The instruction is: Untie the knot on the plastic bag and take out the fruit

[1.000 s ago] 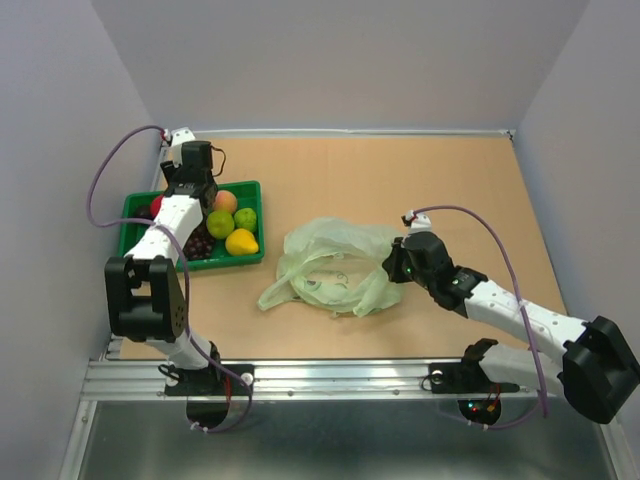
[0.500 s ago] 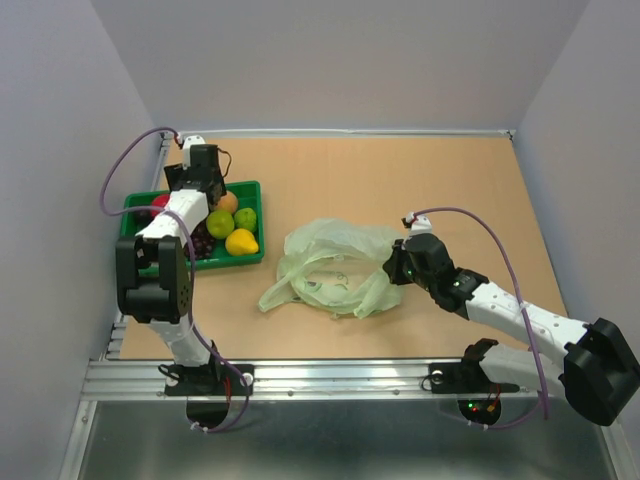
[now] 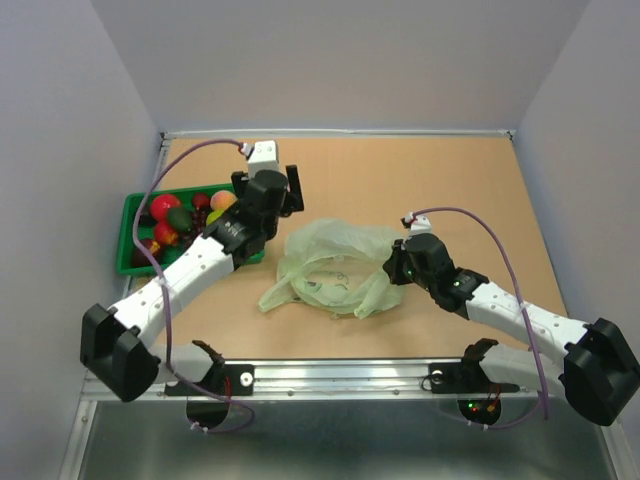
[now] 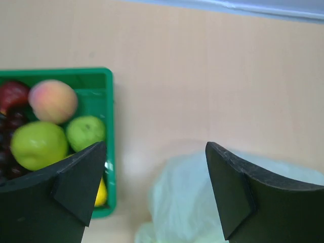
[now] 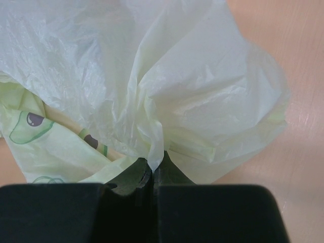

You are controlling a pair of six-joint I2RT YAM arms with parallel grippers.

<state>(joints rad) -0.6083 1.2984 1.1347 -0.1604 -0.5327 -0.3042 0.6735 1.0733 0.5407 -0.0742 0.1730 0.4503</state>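
- Right gripper (image 5: 152,169): jaws pressed together, pinching a fold of the thin, crinkly, pale lime-green plastic bag (image 3: 330,262), apparently to anchor it.
- Left gripper (image 4: 155,147): fingers spread, empty, above the gap between bag and green plastic tray (image 4: 109,126).
- Assorted fruit (image 3: 165,207): in the tray; the bag looks flat and emptied.
- Bag print: cartoon avocado motifs (image 5: 28,126); no legible writing.

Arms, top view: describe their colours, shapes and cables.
The left arm and right arm both have white links with bulky black joints. A thin purple cable runs along each. The fingers are matte black, blunt wedges.
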